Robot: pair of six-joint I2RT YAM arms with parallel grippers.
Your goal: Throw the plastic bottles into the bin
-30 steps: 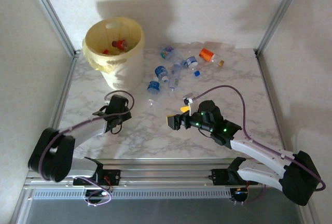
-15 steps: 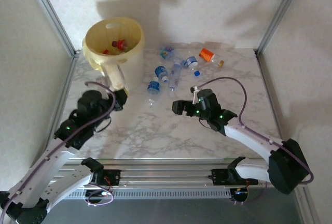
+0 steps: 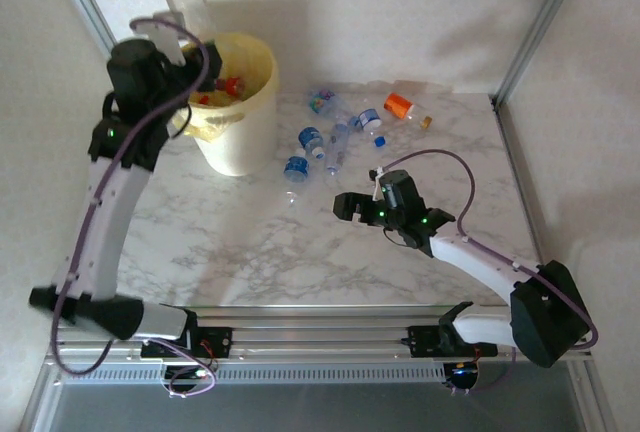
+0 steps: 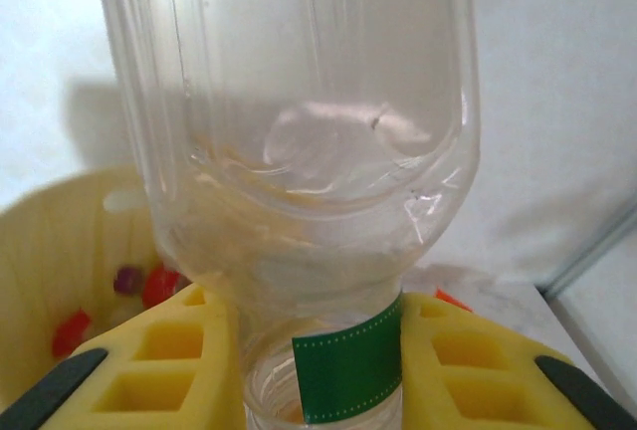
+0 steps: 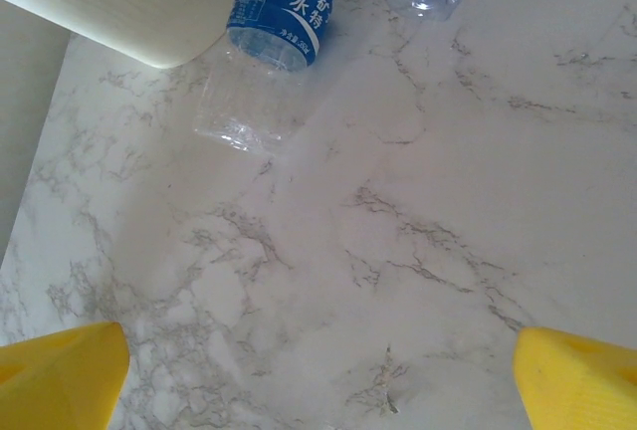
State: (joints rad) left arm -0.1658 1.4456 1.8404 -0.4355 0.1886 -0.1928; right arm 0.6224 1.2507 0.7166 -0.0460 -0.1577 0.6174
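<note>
The left gripper (image 4: 318,355) clamps a clear green-labelled bottle (image 4: 299,151) by its neck, raised over the bin (image 3: 245,122). The right gripper (image 3: 345,205) hovers spread wide above the marble table (image 5: 418,251). A blue-labelled bottle (image 5: 264,47) lies just ahead, beside the bin, and other bottles (image 3: 340,132) are scattered beyond.

This looks like a robot lab. A table (image 3: 250,262) with a marble look stands in a small white booth. Plain walls (image 3: 400,12) close in behind and beside the table, and metal posts (image 3: 540,22) stand at its far corners. The left arm (image 3: 97,222) and the right arm (image 3: 480,260) are bolted to a rail (image 3: 320,337) at the table's near edge.
</note>
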